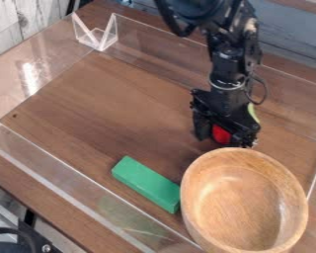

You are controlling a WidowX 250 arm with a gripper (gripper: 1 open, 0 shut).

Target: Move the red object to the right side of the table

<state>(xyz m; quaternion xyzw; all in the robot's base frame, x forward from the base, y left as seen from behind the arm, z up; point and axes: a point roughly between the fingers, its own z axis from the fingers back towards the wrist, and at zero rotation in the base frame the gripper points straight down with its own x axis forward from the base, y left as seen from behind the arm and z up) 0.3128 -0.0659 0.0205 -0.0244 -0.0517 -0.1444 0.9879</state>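
Note:
The red object, a small strawberry-shaped toy, is held between my gripper's fingers at the right side of the dark wood-grain table, just behind the wooden bowl's rim. My gripper points straight down over it, jaws closed, one black finger on each side of the toy. The toy is partly hidden by the fingers, and a bit of its green top shows at the right. The black arm reaches in from the top of the view.
A large round wooden bowl fills the front right corner. A flat green rectangular block lies left of it. Low clear acrylic walls border the table; a clear V-shaped stand stands at the back left.

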